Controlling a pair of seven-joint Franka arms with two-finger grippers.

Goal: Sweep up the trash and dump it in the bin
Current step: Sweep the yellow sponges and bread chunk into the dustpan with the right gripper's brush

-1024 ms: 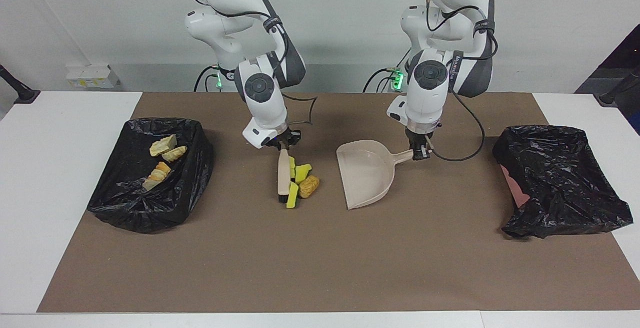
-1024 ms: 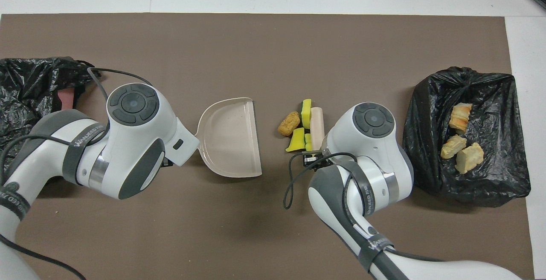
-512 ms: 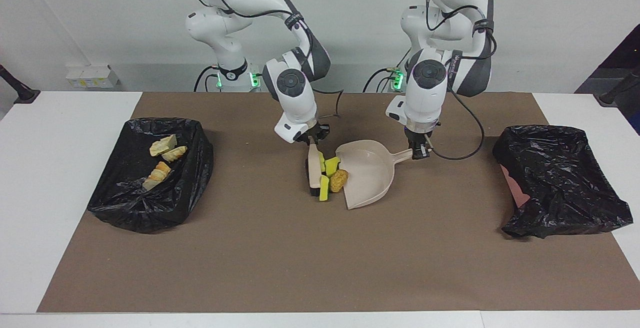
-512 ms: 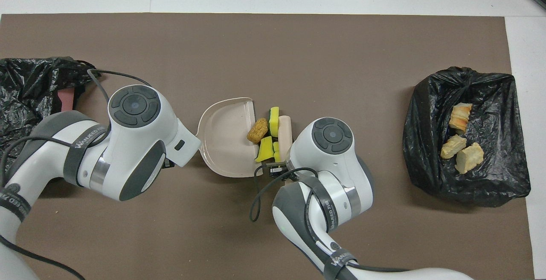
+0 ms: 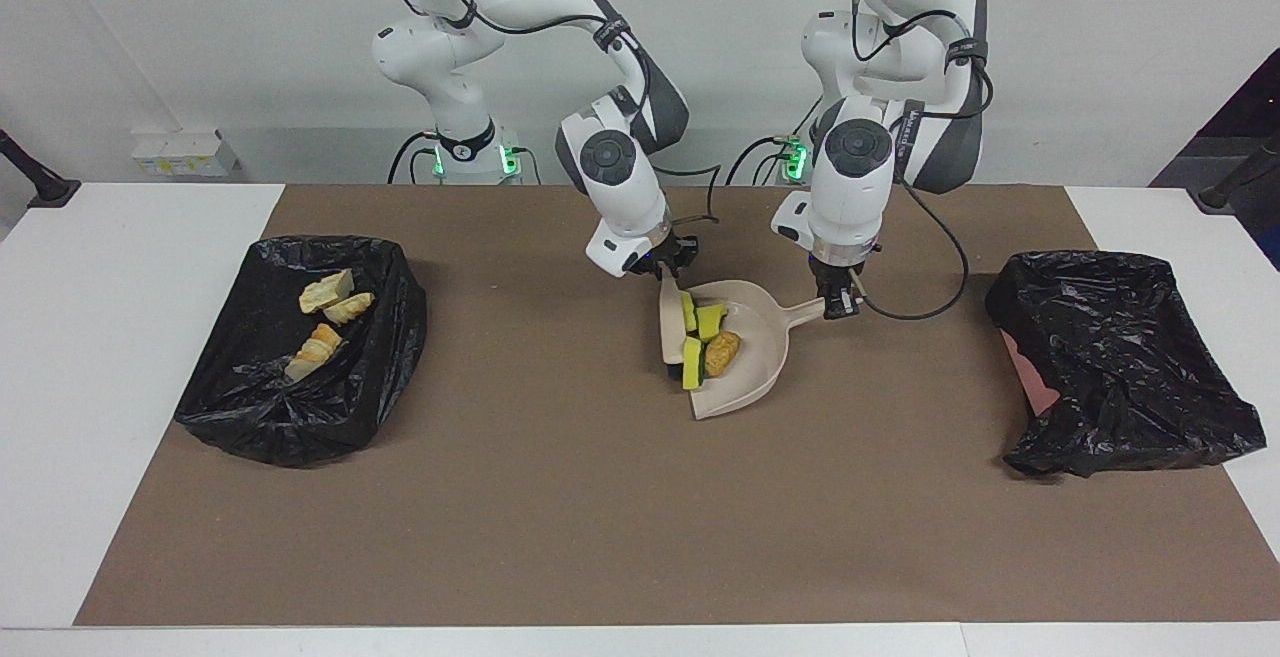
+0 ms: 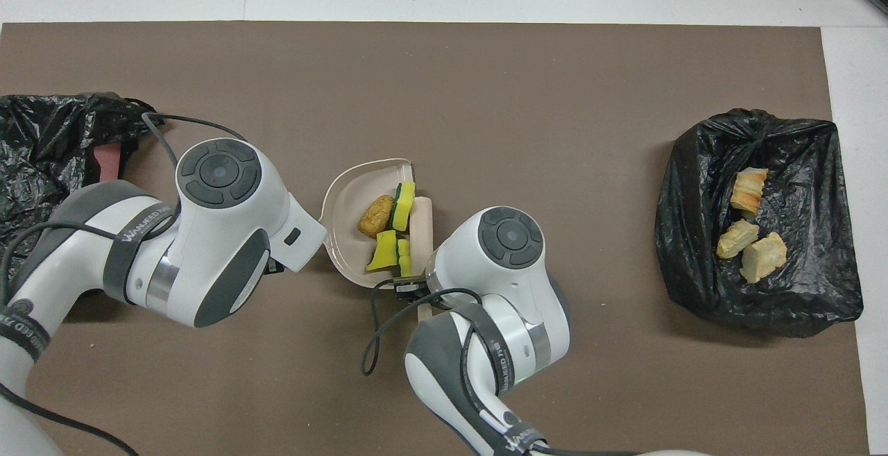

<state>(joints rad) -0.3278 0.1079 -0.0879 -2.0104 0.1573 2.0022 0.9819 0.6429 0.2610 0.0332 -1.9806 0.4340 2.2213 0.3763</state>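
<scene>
I have the right gripper (image 5: 664,274) clamped on the brush (image 5: 668,322), its head at the dustpan (image 5: 752,377) mouth; my left gripper (image 5: 838,305) grips the dustpan handle. Sponges (image 5: 710,321) and bun (image 5: 722,354) lie in the pan, pastry pieces (image 5: 326,291) in the bin (image 5: 385,337)

Beige dustpan (image 5: 745,357). Sponges (image 5: 712,320) yellow, green backs. Lump (image 5: 722,353) golden brown. Brush (image 5: 668,322) beige, dark bristles. Bin (image 5: 385,327) lined black; pastry pieces (image 5: 327,291) pale, orange-streaked. Second bag (image 5: 1120,357) black, pink patch. Mat (image 5: 600,517) brown on white surface (image 5: 100,357).
</scene>
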